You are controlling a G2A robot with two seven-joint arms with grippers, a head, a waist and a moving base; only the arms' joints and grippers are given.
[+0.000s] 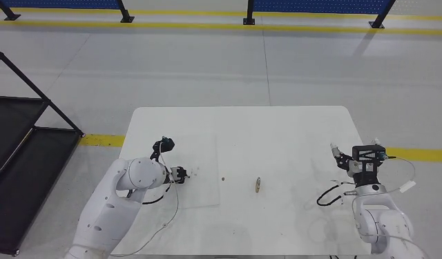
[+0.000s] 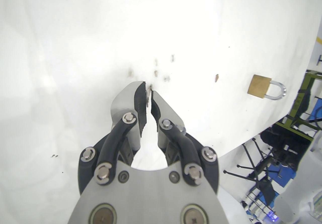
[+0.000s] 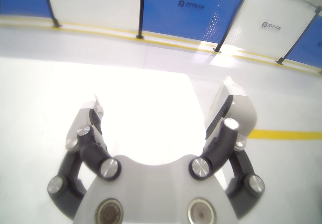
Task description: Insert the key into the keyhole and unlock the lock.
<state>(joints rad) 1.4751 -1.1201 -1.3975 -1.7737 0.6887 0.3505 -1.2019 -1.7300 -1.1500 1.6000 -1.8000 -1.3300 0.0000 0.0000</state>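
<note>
A brass padlock (image 1: pixel 257 184) with a silver shackle stands upright near the middle of the white table (image 1: pixel 276 128); the left wrist view shows the padlock (image 2: pixel 261 86) ahead and off to one side. My left gripper (image 2: pixel 149 89) is low over the table on the left, shut on a small silver key (image 2: pixel 148 95) pinched between its black pads. In the top view the left gripper (image 1: pixel 181 175) is well apart from the padlock. My right gripper (image 3: pixel 163 99) stands open with nothing in it, over the table's right edge (image 1: pixel 356 159).
A small brown speck (image 2: pixel 216 78) lies on the table between my left gripper and the padlock. A faint clear mat (image 1: pixel 200 155) covers the left part of the table. A black cable (image 1: pixel 331 193) loops by the right arm. A black rack (image 1: pixel 27 155) stands left of the table.
</note>
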